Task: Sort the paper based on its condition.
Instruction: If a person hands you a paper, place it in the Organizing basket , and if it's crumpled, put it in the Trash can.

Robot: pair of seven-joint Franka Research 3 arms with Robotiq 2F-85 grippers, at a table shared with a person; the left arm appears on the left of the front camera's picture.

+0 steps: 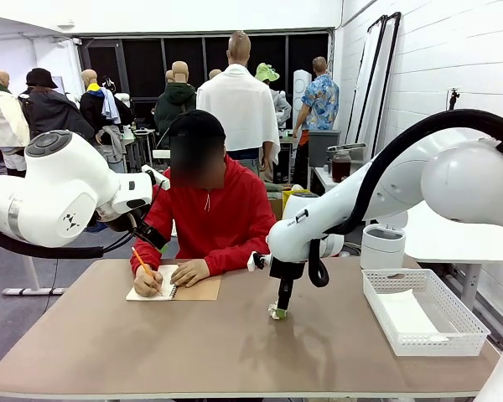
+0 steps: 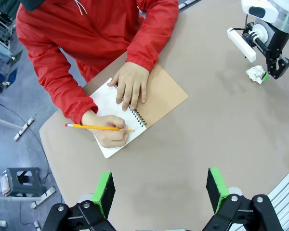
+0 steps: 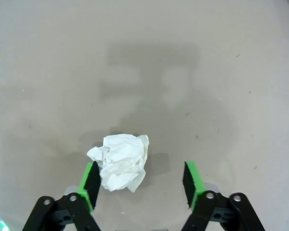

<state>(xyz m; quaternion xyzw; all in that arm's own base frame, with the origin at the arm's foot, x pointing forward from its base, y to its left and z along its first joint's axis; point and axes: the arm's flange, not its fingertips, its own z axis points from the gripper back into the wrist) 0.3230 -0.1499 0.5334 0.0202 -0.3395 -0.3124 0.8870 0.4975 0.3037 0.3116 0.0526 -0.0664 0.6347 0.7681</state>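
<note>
As right gripper (image 3: 141, 173) straddles crumpled paper (image 3: 119, 161): jaws wide, nothing gripped yet; paper off-centre, against one pad (image 3: 91, 180), other clear. Left gripper (image 2: 160, 175) well apart, spread, empty.

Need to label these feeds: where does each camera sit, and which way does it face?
Front: fixed between left arm and right arm, facing across the table at the person; both show.
Left wrist: high on the left arm, looking down at the notebook; left tool open.
Right wrist: low, looking down at the crumpled paper inside the open right tool.
Both wrist views share paper and right tool.
</note>
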